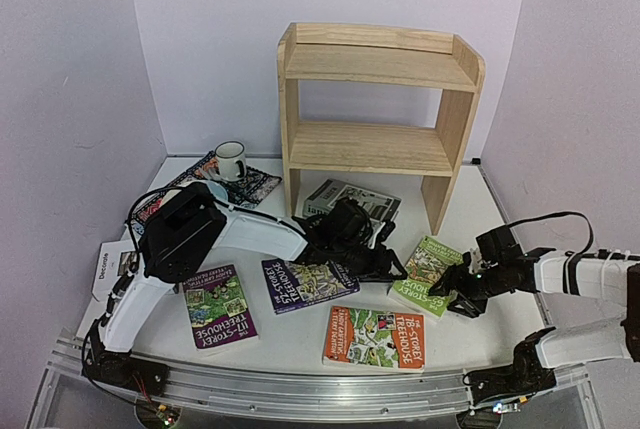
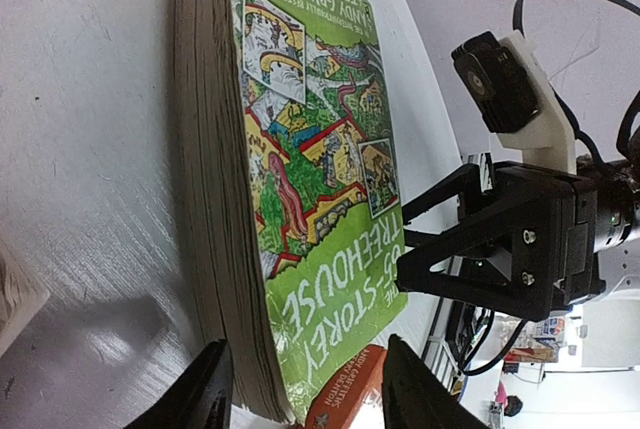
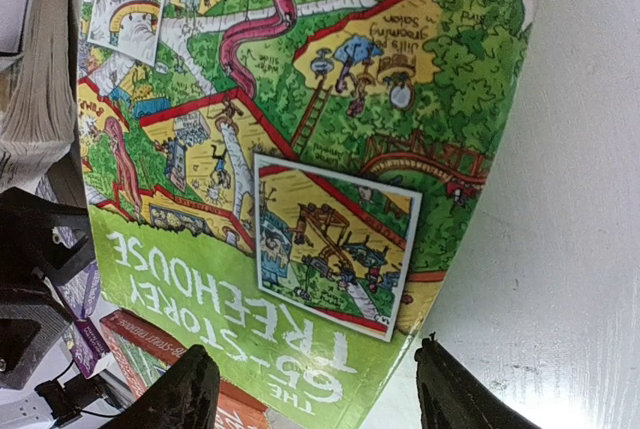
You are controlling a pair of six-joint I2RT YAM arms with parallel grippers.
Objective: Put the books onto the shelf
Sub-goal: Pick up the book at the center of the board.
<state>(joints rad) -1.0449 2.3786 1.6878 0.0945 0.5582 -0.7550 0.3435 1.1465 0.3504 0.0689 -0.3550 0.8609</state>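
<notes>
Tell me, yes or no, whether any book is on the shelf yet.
No: both boards of the shelf show only bare wood, and the green book lies on the table.

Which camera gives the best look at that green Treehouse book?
The right wrist view: the green book fills the frame, with its title readable. The left wrist view shows its page edge and a steeply slanted cover. The top external view shows it small and partly hidden.
</notes>
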